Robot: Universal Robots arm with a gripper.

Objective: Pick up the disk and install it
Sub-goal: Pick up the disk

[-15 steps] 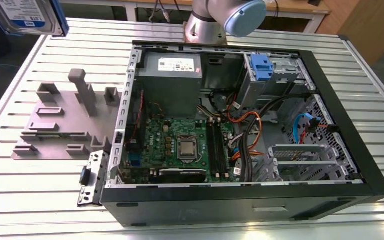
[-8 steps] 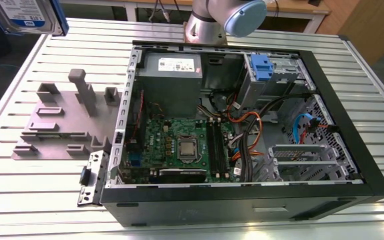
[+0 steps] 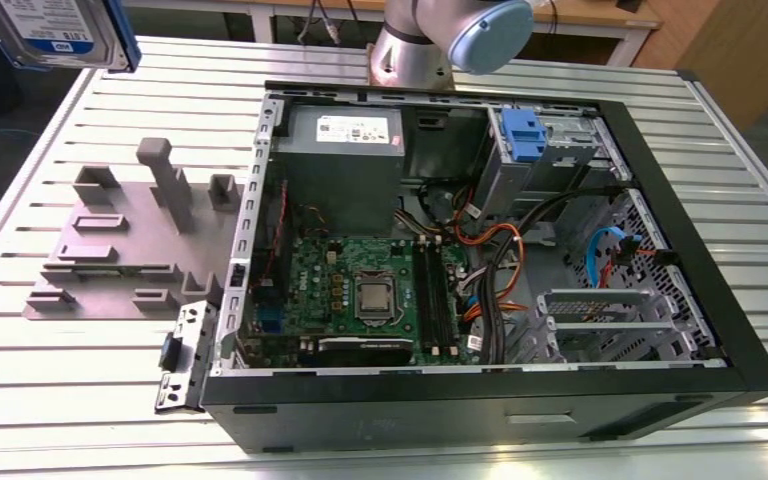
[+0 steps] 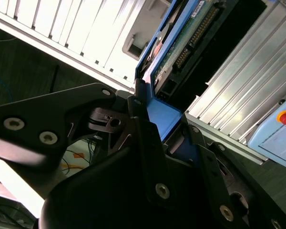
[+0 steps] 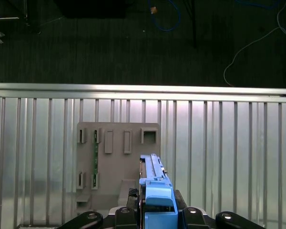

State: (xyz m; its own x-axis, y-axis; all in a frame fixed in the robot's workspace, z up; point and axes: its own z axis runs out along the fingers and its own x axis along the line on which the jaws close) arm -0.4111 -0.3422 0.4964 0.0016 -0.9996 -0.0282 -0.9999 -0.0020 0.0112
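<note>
The disk (image 3: 57, 30), silver with a white-and-blue label and blue side rails, hangs high above the table's far corner at the exterior view's left. In the first wrist view the disk (image 5: 155, 183) stands edge-on, blue rail toward the camera, above the grey fixture plate (image 5: 117, 162). My gripper (image 5: 155, 212) is shut on the disk, one black finger on each side. In the second wrist view the disk (image 4: 181, 43) shows its green circuit-board side, and the gripper (image 4: 164, 129) clamps its blue end.
An open black computer case (image 3: 704, 230) lies on the slatted aluminium table (image 3: 37, 380), with a blue clip (image 3: 524, 135) in its drive bay. The grey fixture plate (image 3: 131, 240) with upright posts sits beside the case. The arm's base (image 3: 424, 40) stands behind it.
</note>
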